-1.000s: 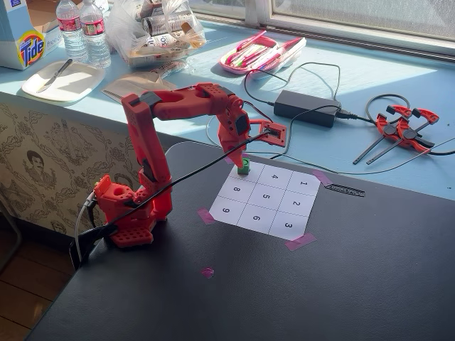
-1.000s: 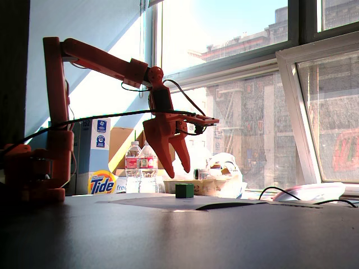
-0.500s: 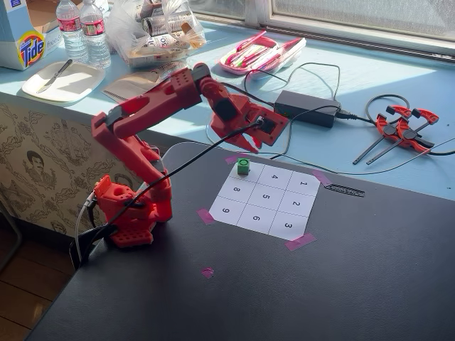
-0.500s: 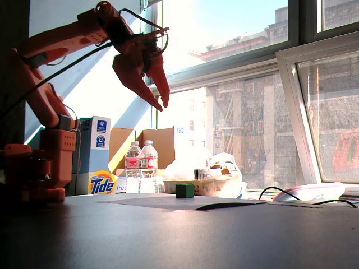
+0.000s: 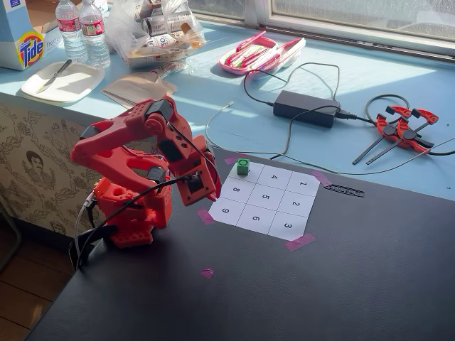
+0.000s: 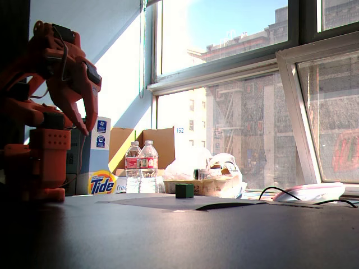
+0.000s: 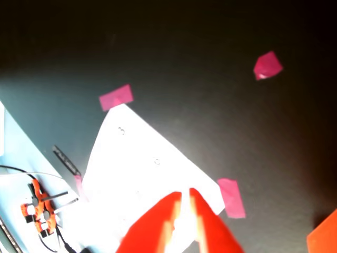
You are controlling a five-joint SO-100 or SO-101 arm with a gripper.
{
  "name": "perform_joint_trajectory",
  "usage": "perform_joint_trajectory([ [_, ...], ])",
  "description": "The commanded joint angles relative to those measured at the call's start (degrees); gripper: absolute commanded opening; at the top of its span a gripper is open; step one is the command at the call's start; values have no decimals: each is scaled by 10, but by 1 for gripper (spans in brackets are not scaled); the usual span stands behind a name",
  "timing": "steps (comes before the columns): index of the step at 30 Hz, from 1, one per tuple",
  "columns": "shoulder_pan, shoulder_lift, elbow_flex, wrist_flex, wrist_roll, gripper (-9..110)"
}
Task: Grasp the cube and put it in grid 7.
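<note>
Black and matte, the big tabletop [image 5: 298, 291] fills most of a fixed view, with a pale blue sill [image 5: 213, 92] running behind it. On the sill stand a blue Tide detergent box [image 5: 20, 35], two clear plastic water bottles [image 5: 82, 32], a black power brick [image 5: 306, 108] and a pair of red-and-black clamps [image 5: 402, 128]. The red 3D-printed arm [image 5: 135, 170] sits folded on its base at the table's left side in that view. Just right of it lies the white paper sheet printed with a 3x3 grid of numerals [image 5: 266, 199], held at its corners by pink tape strips [image 5: 299, 242]; a loose pink tape scrap [image 5: 207, 272] lies apart on the bare table nearer the camera.

The red two-finger gripper [image 5: 211, 195] hangs beside the sheet's left edge, near the squares marked 8 and 9. In the wrist view its fingers [image 7: 205, 224] stand close together with only a thin bright slit between them and nothing held, above the washed-out paper.

The tiny bright green cube [image 5: 243, 167] sits alone on the white corner square at the sheet's far left, grid 7 [image 5: 247, 173], whose numeral it mostly hides. In the low fixed view the cube [image 6: 184, 190] rests flat on the paper, well apart from the gripper [image 6: 84, 128]
</note>
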Motion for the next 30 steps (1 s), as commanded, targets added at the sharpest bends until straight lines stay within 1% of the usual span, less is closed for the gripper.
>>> perform_joint_trajectory([
  [1,14,47,55,-32,28,0],
  [4,26,77,122,-95,54,0],
  [7,36,95,188,-161,59,0],
  [14,44,120,301,-249,48,0],
  [18,40,142,338,-264,49,0],
  [30,27,200,401,-250,54,0],
])
